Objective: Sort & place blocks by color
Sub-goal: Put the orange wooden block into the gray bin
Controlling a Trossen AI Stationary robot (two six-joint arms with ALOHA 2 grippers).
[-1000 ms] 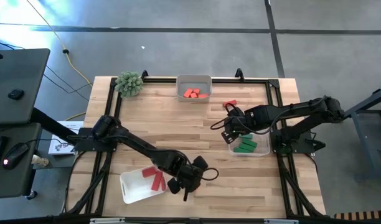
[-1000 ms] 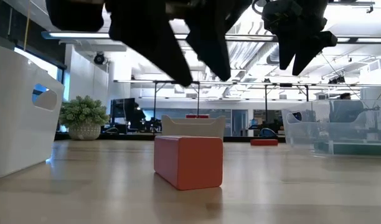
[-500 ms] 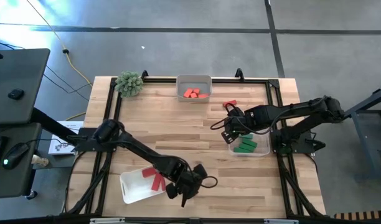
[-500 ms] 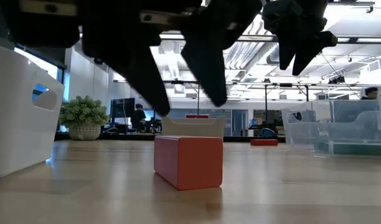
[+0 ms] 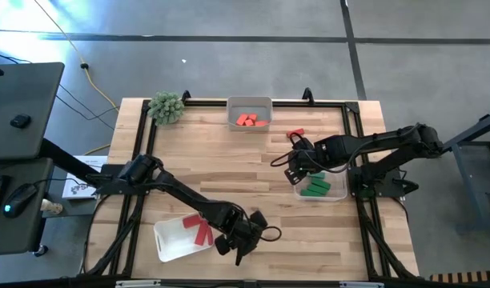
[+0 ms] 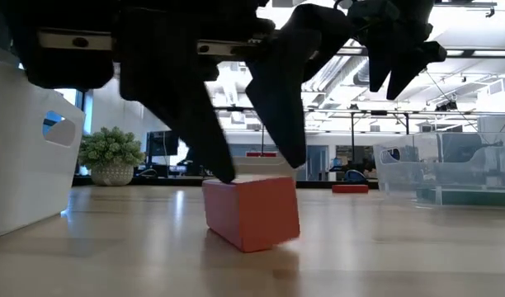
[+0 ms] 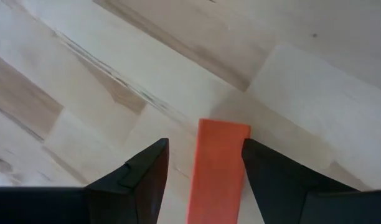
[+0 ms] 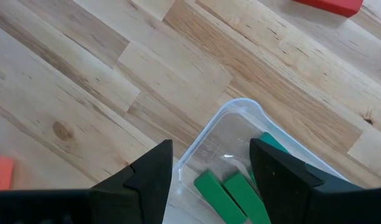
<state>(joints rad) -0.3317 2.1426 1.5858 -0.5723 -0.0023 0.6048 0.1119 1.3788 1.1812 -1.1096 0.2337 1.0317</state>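
Observation:
An orange-coral block [image 6: 252, 214] lies on the table near its front edge, and its long body [image 7: 215, 168] shows between the fingers of my left gripper [image 7: 206, 149]. That gripper [image 5: 243, 238] is open and low, one finger on each long side of the block. My right gripper [image 5: 297, 168] hangs open and empty over the far left corner of a clear tray [image 8: 231, 118] that holds green blocks [image 5: 315, 189]. A lone red block [image 5: 295, 134] lies on the table beyond it. My left gripper is open around the orange-coral block, and the inner side of one finger [image 7: 259, 171] lies against one long side of the block [image 7: 241, 152]. The other finger [image 7: 150, 168] stands a gap away. The fingers slant down from above. The block rests on the table, slightly tipped.
A white tray [image 5: 169, 240] with red blocks [image 5: 198, 230] sits just left of my left gripper. A pale tray [image 5: 250, 105] with orange blocks [image 5: 247, 120] stands at the far edge. A spiky green plant ball [image 5: 166, 106] marks the far left corner. Bare wood lies in the middle.
My left gripper has come down over the orange-coral block until its fingers stand on both sides of it. The block has tipped and turned a little where it lies. The finger gap looks the same.

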